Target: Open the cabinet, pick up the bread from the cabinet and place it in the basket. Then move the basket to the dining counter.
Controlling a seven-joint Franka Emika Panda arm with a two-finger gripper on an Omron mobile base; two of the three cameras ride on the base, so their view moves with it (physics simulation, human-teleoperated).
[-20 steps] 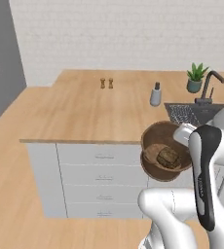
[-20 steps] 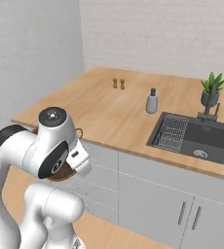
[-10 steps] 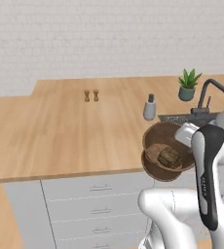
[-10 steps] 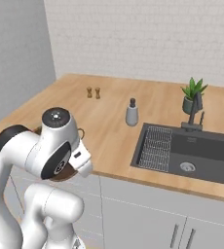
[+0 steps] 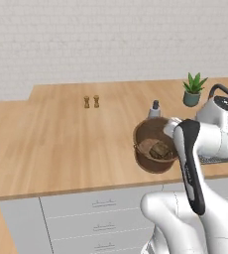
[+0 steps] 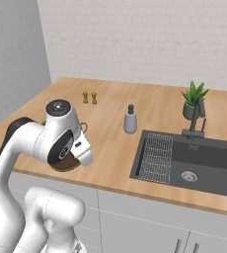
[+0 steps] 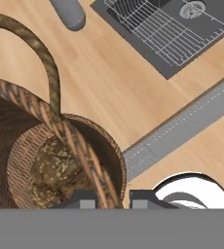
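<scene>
My gripper is shut on the rim of the brown woven basket, whose handle arches up over it. The bread, a dark rough lump, lies on the basket's bottom. In the left base view the basket with the bread hangs beside my hand, above the front edge of the dining counter. In the right base view the basket peeks out under my forearm, over the dining counter. The cabinet is out of view.
Two small shakers stand far back on the counter. A grey soap dispenser and a potted plant stand near the black sink with its faucet. Grey drawer fronts lie below.
The whole scene has slid lower in both base views, so the base has driven closer to the counter. The basket with the bread stays held in the same place beside my arm.
</scene>
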